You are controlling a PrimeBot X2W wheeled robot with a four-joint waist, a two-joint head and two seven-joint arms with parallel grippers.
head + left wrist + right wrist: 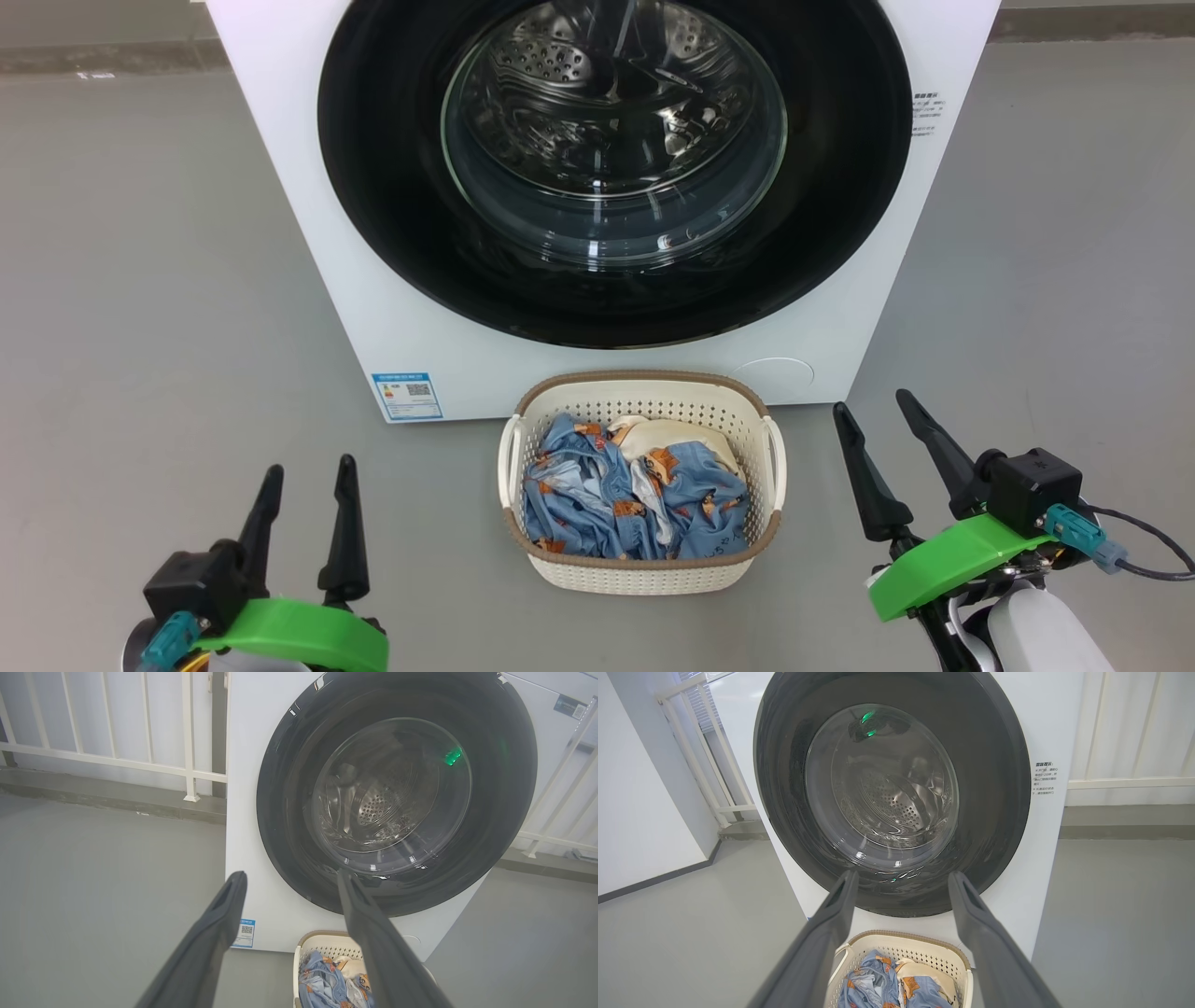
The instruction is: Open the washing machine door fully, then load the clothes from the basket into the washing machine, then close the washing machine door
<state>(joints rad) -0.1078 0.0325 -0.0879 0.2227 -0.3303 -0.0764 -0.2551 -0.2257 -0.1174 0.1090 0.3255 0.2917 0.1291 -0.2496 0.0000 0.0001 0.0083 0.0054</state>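
Note:
The white washing machine stands ahead with its round black-ringed door flat against the front, the steel drum showing through the glass. On the floor right in front sits the cream basket, holding light-blue printed clothes with some cream cloth. My left gripper is open at the lower left, well left of the basket. At the lower right my right gripper is open too, right of the basket. Both wrist views face the door and the basket past empty fingers.
Grey floor lies on both sides of the machine. A white railing runs behind it on the left, and a white wall closes off the far left in the right wrist view. A blue label marks the machine's lower front corner.

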